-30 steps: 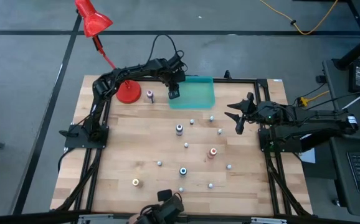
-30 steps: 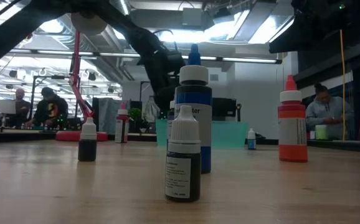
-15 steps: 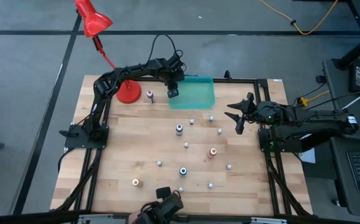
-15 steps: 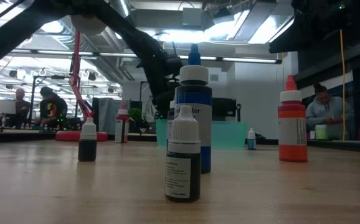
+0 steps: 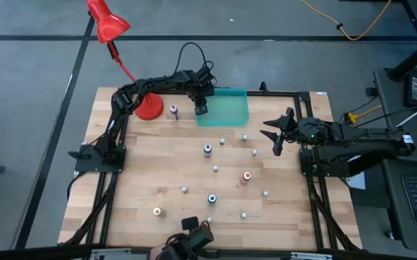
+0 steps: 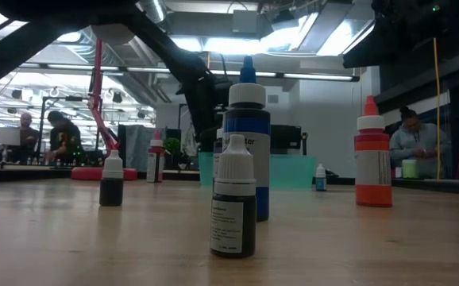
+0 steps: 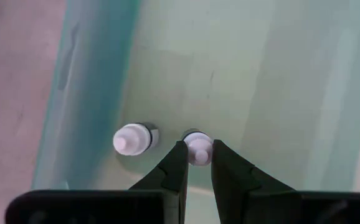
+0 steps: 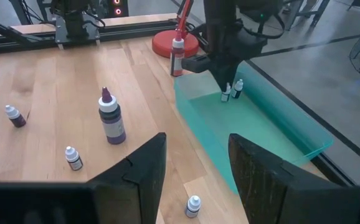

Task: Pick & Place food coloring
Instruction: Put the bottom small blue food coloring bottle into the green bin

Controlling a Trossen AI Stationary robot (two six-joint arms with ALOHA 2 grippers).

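Nearest the low camera I have a small dark bottle (image 6: 233, 202) with a white cap, smooth plastic, standing upright on the pale wood-grain bench (image 5: 151, 173). Just behind it stands the taller blue bottle (image 6: 247, 143) with its pointed tip, and off to one side the red-orange bottle (image 6: 372, 155). More tiny whitish-capped bottles are scattered upright across the planks, and the purple bottle (image 5: 208, 150) sits near the middle.

My right hand (image 5: 275, 133) hangs above the bench edge, well apart from every bottle, its two dark fingers spread fairly wide and holding nothing.

Farther back, my left hand (image 5: 200, 107) is down inside the translucent teal tray (image 5: 230, 115), at the end nearest the red lamp base (image 5: 148, 108). Its fingers are drawn in narrow around the white cap of one tiny bottle (image 7: 197, 148), pinching it from both sides, the bottle standing on the tray floor. A second tiny bottle (image 7: 132, 139) stands just beside it, close to the tray wall, not touched. The pink bottle (image 5: 173, 110) stands between tray and lamp base.
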